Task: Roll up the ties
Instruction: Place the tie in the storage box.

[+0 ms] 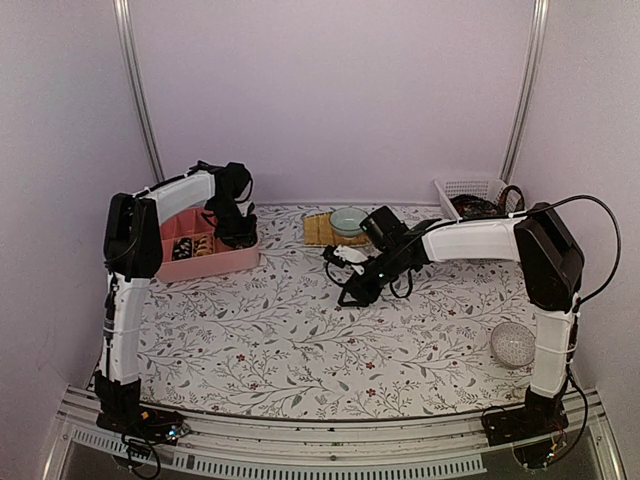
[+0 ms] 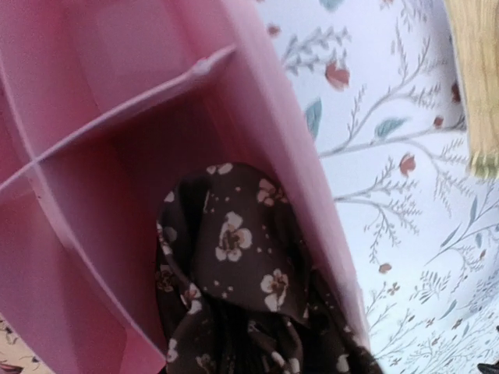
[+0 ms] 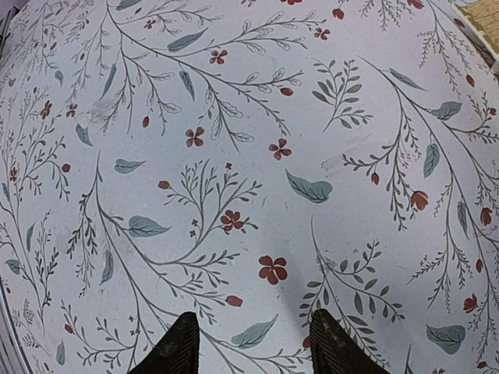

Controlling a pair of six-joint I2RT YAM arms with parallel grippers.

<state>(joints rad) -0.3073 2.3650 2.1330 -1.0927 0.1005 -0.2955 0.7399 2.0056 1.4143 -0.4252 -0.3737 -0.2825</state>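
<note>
hovering low over the right end of the pink tray at the far left of the table with the left gripper, and looking straight down on the tie, bundled in a compartment against the tray's right wall. lying directly beneath that wrist and close up, so calling for a straight drop or lift rather than any sideways reach. showing no clear long axis: gathering into a soft lump, with folds running toward the bottom edge of the wrist view, probably toward the fingers, yet hiding them entirely, so not telling whether clamped on the cloth or merely parted around it. appearing dark brown with small cream blossoms and fine speckles, thin and limp, likely slumping open if released carelessly. hanging well apart to the right, over bare flowered tablecloth near the middle, with the right gripper and its fingertips moderately parted, nothing between them. making the left arm plainly the nearer one to the tie.
</note>
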